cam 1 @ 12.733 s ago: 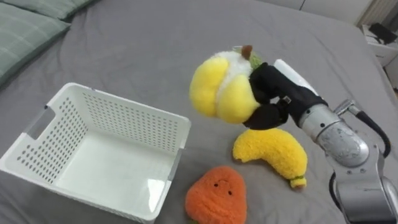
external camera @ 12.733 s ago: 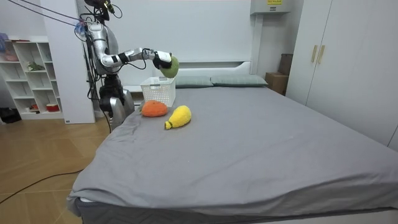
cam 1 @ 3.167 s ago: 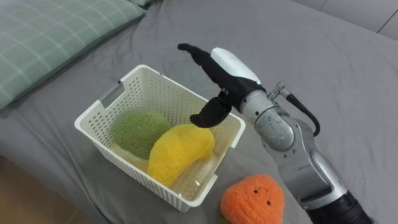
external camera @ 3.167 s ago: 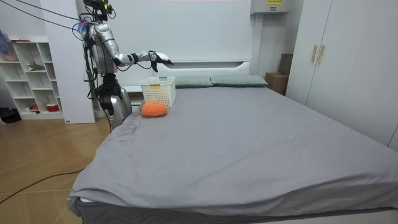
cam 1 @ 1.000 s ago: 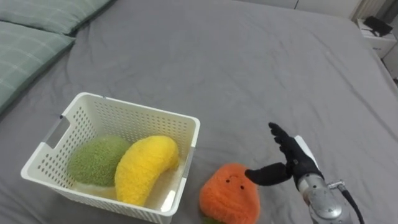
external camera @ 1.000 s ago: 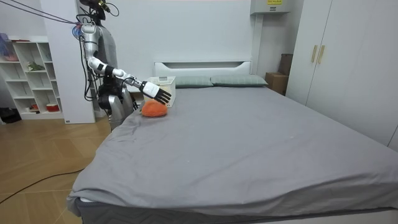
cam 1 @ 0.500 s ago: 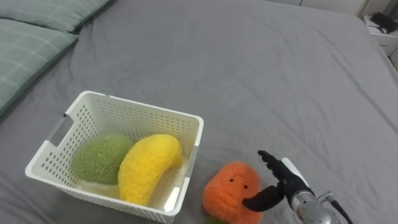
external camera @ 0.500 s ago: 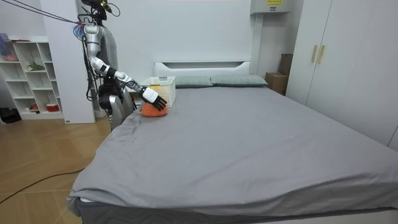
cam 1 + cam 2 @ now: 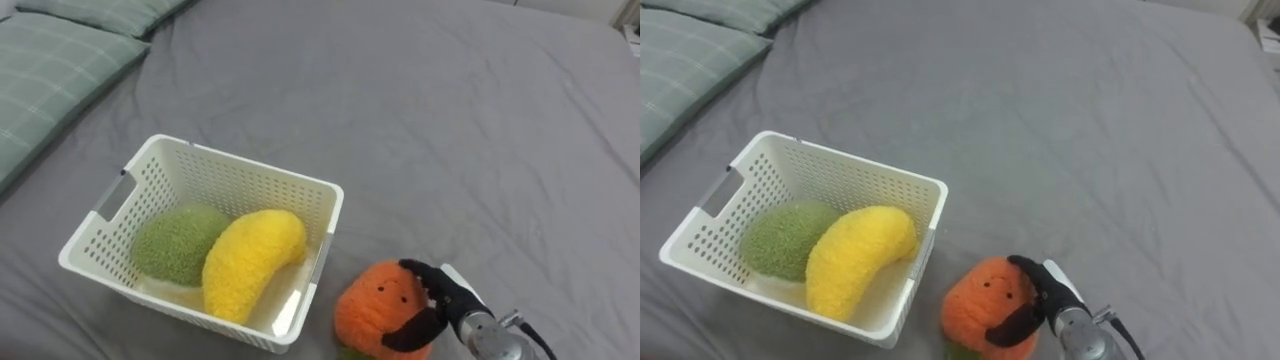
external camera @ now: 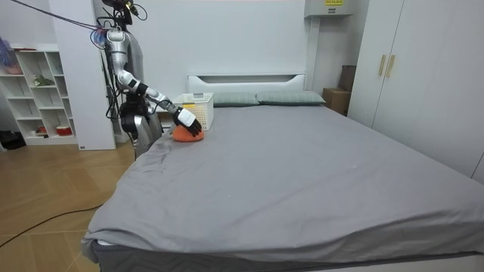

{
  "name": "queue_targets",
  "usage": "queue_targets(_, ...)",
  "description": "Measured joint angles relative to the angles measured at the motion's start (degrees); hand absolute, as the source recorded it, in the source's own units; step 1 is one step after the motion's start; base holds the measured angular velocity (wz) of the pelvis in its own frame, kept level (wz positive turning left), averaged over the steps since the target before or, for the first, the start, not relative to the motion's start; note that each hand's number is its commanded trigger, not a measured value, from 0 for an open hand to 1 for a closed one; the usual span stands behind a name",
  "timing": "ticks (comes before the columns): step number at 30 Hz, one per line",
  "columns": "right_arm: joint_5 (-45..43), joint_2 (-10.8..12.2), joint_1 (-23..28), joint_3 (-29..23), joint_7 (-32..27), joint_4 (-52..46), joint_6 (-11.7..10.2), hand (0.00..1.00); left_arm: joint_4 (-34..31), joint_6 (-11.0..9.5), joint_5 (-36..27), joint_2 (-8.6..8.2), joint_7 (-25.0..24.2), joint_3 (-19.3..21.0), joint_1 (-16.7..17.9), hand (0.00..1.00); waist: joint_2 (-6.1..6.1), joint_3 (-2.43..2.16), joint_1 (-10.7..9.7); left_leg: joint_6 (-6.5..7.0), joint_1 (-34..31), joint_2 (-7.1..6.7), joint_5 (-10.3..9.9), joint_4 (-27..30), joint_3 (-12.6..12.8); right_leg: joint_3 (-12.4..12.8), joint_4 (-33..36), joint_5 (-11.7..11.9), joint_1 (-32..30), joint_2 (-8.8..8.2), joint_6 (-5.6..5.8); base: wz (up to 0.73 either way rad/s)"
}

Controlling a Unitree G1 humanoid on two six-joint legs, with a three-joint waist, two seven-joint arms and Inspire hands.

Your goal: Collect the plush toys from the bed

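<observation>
The white plastic basket (image 9: 331,199), its walls perforated all over, sits on the grey bed (image 9: 450,130) and holds a round fuzzy green toy (image 9: 175,245) with a plush, banana-shaped yellow toy (image 9: 250,262) leaning against it. Just beside the basket, the rounded, fluffy orange toy (image 9: 372,308) lies on the sheet. The right hand (image 9: 437,298) curls its dark fingers over the toy's top and its thumb round the side.

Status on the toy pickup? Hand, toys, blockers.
Right hand curled on orange toy. Toy on bed beside basket, not lifted. Green toy, yellow toy in basket. Nothing between orange toy and basket.
</observation>
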Motion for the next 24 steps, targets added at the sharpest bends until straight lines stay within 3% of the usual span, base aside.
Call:
queue_targets(5, -0.14, 0.02, -2.82, 2.66, -0.48, 2.2, 0.08, 1.0, -0.26, 0.04, -0.02, -0.05, 0.7, -0.71, -0.02, 0.0, 0.04, 0.02, 1.34, -0.06, -0.26, 0.07, 0.03, 0.01, -0.55, -0.91, -0.16, 0.0, -0.01, 0.04, 0.0, 0.09)
queue_targets(10, -2.68, 0.29, -3.01, 5.06, -0.49, 2.09, 0.09, 1.0, -0.69, 0.11, 0.04, -0.05, 0.83, -1.16, 0.3, 0.0, -0.44, -0.31, 3.57, -0.08, -1.04, 0.02, 0.02, 0.02, -0.73, -1.42, -0.91, 0.0, -0.23, 0.06, 0.0, 0.03)
queue_targets(12, -2.98, 0.46, -3.08, 6.32, -0.38, 1.95, 0.09, 1.0, -1.17, 0.12, 0.04, -0.02, 0.83, -1.15, 1.43, 0.0, -0.48, -0.33, 3.89, -0.09, -1.29, 0.0, 0.03, 0.0, -1.39, -2.77, -0.92, 0.0, -0.21, 0.01, 0.0, 0.14)
queue_targets(18, -3.21, 0.32, -3.34, 6.34, -0.43, 1.99, 0.1, 1.0, -1.08, 0.32, 0.23, 0.12, 1.15, -1.1, 3.57, 0.0, -1.12, -0.14, 6.31, -0.14, -1.35, -0.01, 0.06, 0.19, -1.89, -3.33, -1.03, -0.01, -0.16, 0.0, 0.01, 0.04)
queue_targets(24, -1.72, 0.04, -4.2, 6.53, -0.44, 2.55, 0.1, 1.0, -1.3, 1.53, 1.74, 0.04, 1.14, -0.99, 4.59, 0.0, -1.34, 0.2, 6.62, -0.14, -1.28, -0.12, 0.06, 0.61, -2.41, -4.17, -1.11, -0.02, 0.45, -0.14, 0.02, 0.06)
